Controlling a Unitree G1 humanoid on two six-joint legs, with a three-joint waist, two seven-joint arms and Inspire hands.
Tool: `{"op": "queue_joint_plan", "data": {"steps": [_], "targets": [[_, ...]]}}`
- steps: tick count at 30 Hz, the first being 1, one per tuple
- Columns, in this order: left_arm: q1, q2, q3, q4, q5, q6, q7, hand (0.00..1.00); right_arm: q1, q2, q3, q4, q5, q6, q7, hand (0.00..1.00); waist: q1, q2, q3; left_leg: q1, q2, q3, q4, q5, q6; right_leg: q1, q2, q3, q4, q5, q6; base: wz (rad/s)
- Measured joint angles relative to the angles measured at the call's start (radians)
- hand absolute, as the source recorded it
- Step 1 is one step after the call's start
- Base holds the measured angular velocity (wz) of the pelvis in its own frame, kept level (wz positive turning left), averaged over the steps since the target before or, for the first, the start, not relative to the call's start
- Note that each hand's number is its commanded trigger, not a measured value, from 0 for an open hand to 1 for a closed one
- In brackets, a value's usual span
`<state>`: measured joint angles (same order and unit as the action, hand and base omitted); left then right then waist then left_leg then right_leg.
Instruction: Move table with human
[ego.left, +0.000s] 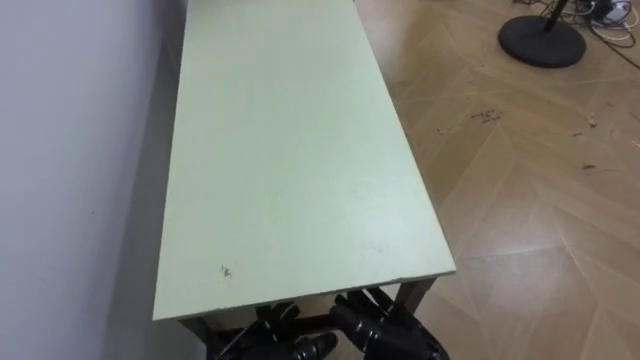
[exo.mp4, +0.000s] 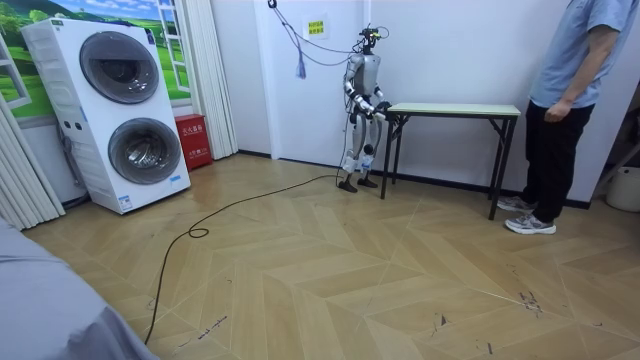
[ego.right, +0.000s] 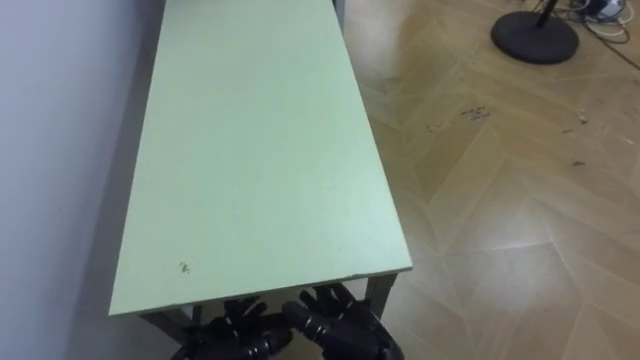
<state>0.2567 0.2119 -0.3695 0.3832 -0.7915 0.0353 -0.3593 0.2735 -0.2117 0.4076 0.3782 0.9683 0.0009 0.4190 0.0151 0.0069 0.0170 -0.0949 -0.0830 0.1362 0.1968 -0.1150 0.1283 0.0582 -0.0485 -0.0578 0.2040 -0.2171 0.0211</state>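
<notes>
The pale green rectangular table (ego.left: 290, 150) runs lengthwise away from me, its near edge above my left hand (ego.left: 300, 345) and right hand (ego.left: 385, 330); their grip I cannot tell.

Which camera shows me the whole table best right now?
The room view: the table stands whole, legs included, with the person beside its far end. The eye views look down on its top from the robot's end, far end cut off.

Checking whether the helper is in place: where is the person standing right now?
The person stands at the room view's right, just beyond the end of the table farthest from the robot, close to the wall.
</notes>
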Motion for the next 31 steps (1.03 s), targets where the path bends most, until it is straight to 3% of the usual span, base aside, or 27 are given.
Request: {"op": "queue_joint_plan", "data": {"steps": [6, 10, 16, 22, 26, 31], "targets": [[-0.016, 0.044, -0.030, -0.034, 0.030, -0.001, -0.066, 0.00, -0.002, -0.043, 0.004, 0.000, -0.113, 0.000, 0.063, 0.00, -0.009, 0.001, -0.0020, 0.002, 0.003, 0.007, -0.001, 0.000, 0.000, -0.003, -0.001, 0.001, 0.001, 0.000, 0.000, -0.04], [-0.020, 0.060, -0.060, -0.036, 0.120, -0.001, -0.068, 0.00, -0.009, -0.069, 0.025, 0.000, -0.185, 0.000, 0.063, 0.00, -0.009, -0.007, -0.0052, 0.002, 0.004, 0.010, -0.001, 0.000, 0.000, -0.005, -0.001, 0.000, 0.001, 0.000, 0.000, -0.02], [-0.025, 0.072, -0.084, -0.006, 0.197, -0.001, -0.056, 0.00, -0.011, -0.068, 0.040, 0.022, -0.236, 0.001, 0.051, 0.00, -0.013, -0.017, -0.0042, 0.004, 0.004, 0.011, -0.001, 0.000, 0.000, -0.001, -0.001, 0.000, 0.000, 0.000, 0.000, 0.00], [-0.048, 0.062, -0.082, 0.171, 0.340, -0.002, 0.058, 0.00, -0.042, -0.064, 0.040, 0.201, -0.383, 0.002, -0.048, 0.00, -0.006, -0.020, -0.0024, 0.009, 0.004, 0.014, -0.010, 0.000, 0.000, -0.003, -0.001, 0.000, -0.001, 0.001, 0.001, -0.02], [-0.060, 0.022, 0.006, 0.318, 0.406, -0.019, 0.162, 0.00, -0.055, -0.041, 0.002, 0.352, -0.449, 0.000, -0.128, 0.00, 0.008, -0.023, -0.0014, 0.010, 0.006, 0.018, -0.010, -0.001, -0.003, -0.004, -0.001, -0.008, -0.005, 0.003, 0.001, -0.06], [-0.064, -0.004, 0.054, 0.459, 0.439, -0.040, 0.267, 0.00, -0.100, -0.007, -0.051, 0.568, -0.463, 0.000, -0.219, 0.00, 0.014, -0.020, -0.0055, 0.018, 0.003, 0.017, -0.022, -0.002, -0.003, 0.005, -0.002, -0.027, -0.019, 0.008, 0.000, -0.01]]}}
